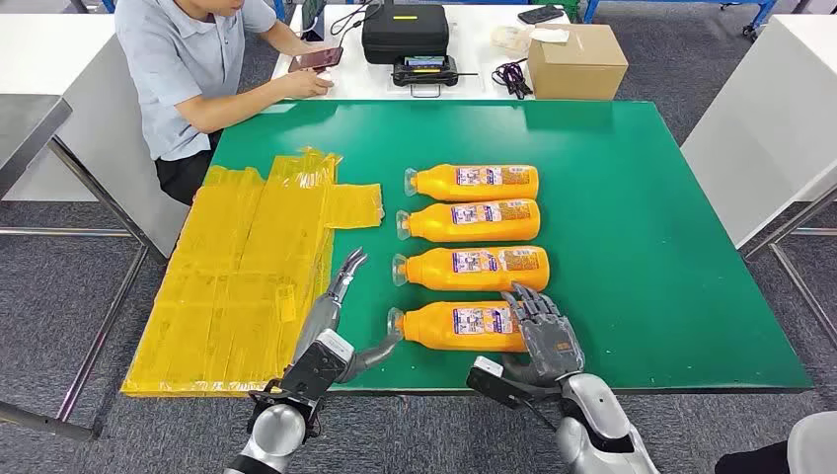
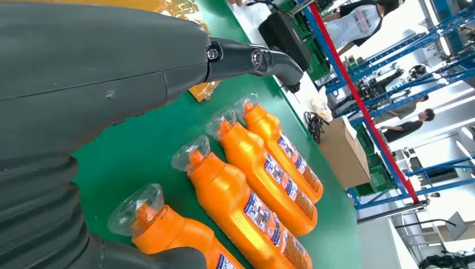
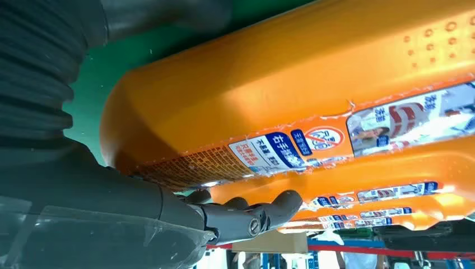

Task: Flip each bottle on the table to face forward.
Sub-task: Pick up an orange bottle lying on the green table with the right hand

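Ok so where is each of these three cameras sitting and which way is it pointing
Head view: high on the body, looking down at the green table; both arms show.
Left wrist view: behind the left hand, facing along four orange bottles.
Right wrist view: behind the right hand, close against the nearest bottle.
All share that nearest bottle.
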Controlling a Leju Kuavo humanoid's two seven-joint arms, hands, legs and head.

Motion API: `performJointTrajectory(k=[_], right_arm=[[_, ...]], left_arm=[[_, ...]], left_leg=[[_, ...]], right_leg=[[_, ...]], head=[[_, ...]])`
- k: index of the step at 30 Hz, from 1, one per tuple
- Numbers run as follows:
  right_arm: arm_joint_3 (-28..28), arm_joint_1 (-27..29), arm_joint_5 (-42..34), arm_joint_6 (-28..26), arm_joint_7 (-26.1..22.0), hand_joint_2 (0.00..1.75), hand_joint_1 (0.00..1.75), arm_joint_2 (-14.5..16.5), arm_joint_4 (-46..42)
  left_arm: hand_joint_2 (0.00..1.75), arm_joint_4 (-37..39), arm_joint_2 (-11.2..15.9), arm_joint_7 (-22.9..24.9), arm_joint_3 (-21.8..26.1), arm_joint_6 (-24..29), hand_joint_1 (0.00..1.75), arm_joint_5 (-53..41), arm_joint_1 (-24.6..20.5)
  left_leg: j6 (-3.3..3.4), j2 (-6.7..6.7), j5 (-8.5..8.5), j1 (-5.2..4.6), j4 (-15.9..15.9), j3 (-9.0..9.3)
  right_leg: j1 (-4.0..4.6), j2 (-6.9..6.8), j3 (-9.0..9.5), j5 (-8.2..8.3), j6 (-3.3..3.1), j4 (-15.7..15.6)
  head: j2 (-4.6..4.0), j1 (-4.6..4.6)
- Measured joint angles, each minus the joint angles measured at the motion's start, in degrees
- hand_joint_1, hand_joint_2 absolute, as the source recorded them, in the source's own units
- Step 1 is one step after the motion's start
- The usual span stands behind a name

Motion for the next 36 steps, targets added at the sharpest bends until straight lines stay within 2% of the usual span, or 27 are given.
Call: performJointTrajectory(k=[10, 23, 31, 36], right_arm=[[-0.05, -2.00, -2.79, 1.05, -0.87, 1.75, 1.75, -1.07, 2.74], [-0.87, -3.02, -10.40, 5.51, -3.09, 1.75, 1.75, -2.76, 4.84], [-2.52, -2.97, -15.23, 6.50, -4.20, 1.75, 1.75, -2.37, 4.93], [-4.22, -2.94, -17.69, 6.43, -4.91, 1.75, 1.75, -0.73, 4.72]], left_arm=[[1.75, 1.38, -0.13, -0.69, 0.02, 0.37, 0.00, 0.75, -0.85], [1.75, 3.33, -0.44, -1.77, 0.01, 0.46, 0.00, 1.69, -2.17], [1.75, 3.49, -0.59, -2.52, 0.15, 1.41, 0.00, 4.73, -2.19], [1.75, 3.78, -0.66, -2.20, 0.50, 0.78, 0.00, 11.90, -2.18]], left_leg=[[0.00, 0.00, 0.00, 0.00, 0.00, 0.20], [0.01, 0.03, -0.03, -0.01, 0.00, 0.63], [0.01, 0.04, -0.03, -0.01, 0.00, 0.70], [0.01, 0.05, -0.03, 0.00, 0.00, 0.69]], right_leg=[[0.00, 0.00, 0.17, 0.00, 0.00, -0.02], [0.00, 0.03, 0.52, 0.00, 0.00, -0.06], [0.00, 0.05, 0.65, 0.01, 0.01, -0.06], [0.01, 0.07, 0.66, 0.01, 0.01, -0.05]], head=[[0.00, 0.00], [0.00, 0.00], [0.00, 0.00], [0.00, 0.00]])
